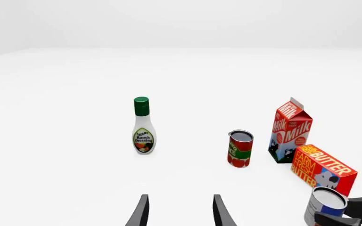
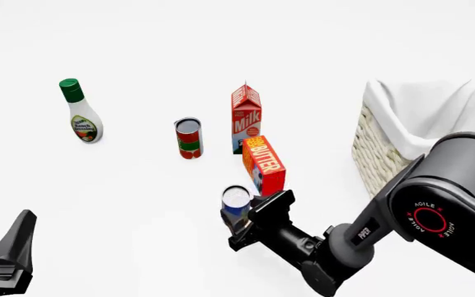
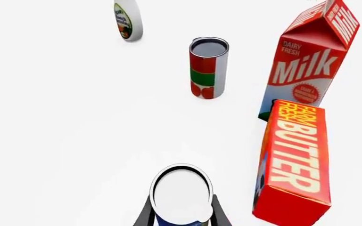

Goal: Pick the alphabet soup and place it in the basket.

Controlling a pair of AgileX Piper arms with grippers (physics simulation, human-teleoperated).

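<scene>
- Alphabet soup point(image 2: 237, 202) stands upright on our table point(image 2: 138, 204), just beside the butter box point(image 2: 264, 164).
- Our right pincer point(image 2: 239, 218) grasps it; our left pincer point(image 1: 179, 212) hangs released.
- Basket point(image 2: 386, 148) sits well apart.

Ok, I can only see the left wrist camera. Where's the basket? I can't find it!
Observer: In the front view the basket stands on the right side of the table, farther out than the alphabet soup.
Operator: Is that pincer really around the can?
Observer: Yes. The right wrist view shows the right pincer with one finger against each side of it.
</scene>
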